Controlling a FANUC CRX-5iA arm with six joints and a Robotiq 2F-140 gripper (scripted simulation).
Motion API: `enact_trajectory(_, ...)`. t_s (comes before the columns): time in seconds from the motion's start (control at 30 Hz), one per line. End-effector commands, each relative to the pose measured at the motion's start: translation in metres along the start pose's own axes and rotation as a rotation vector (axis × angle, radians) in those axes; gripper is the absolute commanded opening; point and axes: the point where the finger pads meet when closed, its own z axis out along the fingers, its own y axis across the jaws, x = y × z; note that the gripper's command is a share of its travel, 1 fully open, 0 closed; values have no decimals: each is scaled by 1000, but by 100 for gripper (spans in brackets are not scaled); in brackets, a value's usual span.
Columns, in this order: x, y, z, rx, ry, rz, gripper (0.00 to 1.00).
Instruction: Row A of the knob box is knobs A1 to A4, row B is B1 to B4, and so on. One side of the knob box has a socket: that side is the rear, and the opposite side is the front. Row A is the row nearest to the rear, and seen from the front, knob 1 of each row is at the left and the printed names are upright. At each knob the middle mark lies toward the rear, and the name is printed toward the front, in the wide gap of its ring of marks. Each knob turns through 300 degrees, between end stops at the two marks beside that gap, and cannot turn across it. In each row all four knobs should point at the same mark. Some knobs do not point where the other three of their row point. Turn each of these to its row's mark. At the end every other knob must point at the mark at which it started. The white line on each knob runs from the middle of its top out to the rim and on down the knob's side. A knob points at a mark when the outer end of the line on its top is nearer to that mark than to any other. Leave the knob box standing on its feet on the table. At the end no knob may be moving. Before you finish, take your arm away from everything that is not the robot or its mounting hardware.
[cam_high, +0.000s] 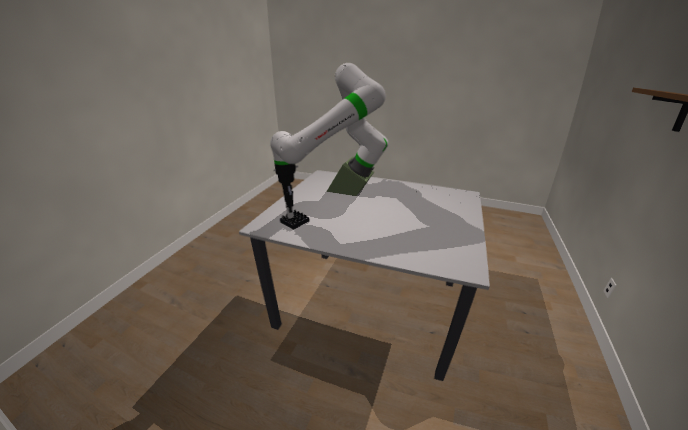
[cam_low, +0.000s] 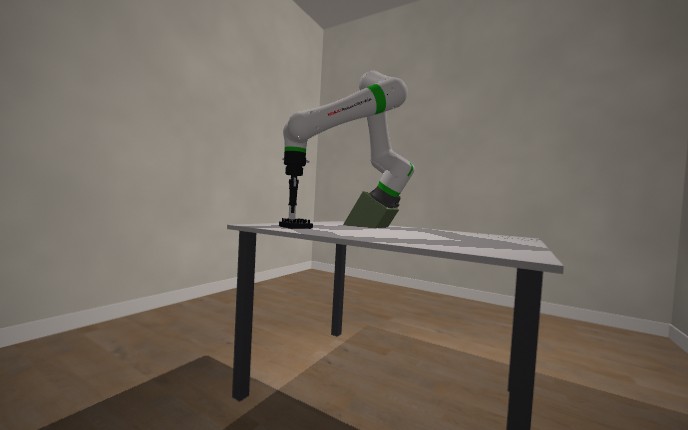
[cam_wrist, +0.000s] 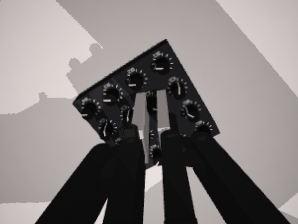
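On my forearm (cam_low: 350, 107) runs a line of print, red then dark, too small to read. The knob box (cam_wrist: 149, 106) names are illegible.

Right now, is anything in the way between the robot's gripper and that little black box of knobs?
Nothing visible is. The gripper is already down on the knob box, its fingers closed around one knob near the middle of the grid. The neighbouring knobs sit close on either side, but none lies between the fingers and that knob.
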Motion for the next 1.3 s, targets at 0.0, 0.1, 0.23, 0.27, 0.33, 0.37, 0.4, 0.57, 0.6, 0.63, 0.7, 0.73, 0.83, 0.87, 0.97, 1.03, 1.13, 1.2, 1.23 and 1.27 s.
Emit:
enact_trajectory(0.0, 0, 0, 0, 6, 1, -128, 5)
enact_trajectory(0.1, 0, 0, 0, 6, 1, -148, 5)
enact_trajectory(0.23, 0, 0, 0, 6, 1, -226, 5)
enact_trajectory(0.27, 0, 0, 0, 6, 1, -244, 5)
enact_trajectory(0.33, 0, 0, 0, 6, 1, -277, 5)
enact_trajectory(0.37, 0, 0, 0, 6, 1, -293, 5)
enact_trajectory(0.4, 0, 0, 0, 6, 1, -308, 5)
enact_trajectory(0.57, 0, 0, 0, 6, 1, -372, 5)
enact_trajectory(0.6, 0, 0, 0, 6, 1, -372, 5)
enact_trajectory(0.63, 0, 0, 0, 6, 1, -372, 5)
enact_trajectory(0.7, 0, 0, 0, 6, 2, -393, 5)
enact_trajectory(0.73, 0, 0, 0, 6, 2, -402, 5)
enact_trajectory(0.83, 0, 0, 0, 6, 2, -426, 5)
enact_trajectory(0.87, 0, 0, 0, 6, 2, -433, 5)
enact_trajectory(0.97, 0, 0, 0, 6, 2, -448, 5)
enact_trajectory(1.03, 0, 0, 0, 6, 2, -456, 5)
enact_trajectory(1.13, 0, 0, 0, 6, 2, -463, 5)
enact_trajectory(1.2, 0, 0, 0, 6, 2, -463, 5)
enact_trajectory(1.23, 0, 0, 0, 6, 2, -465, 5)
enact_trajectory(1.27, 0, 0, 0, 6, 2, -466, 5)
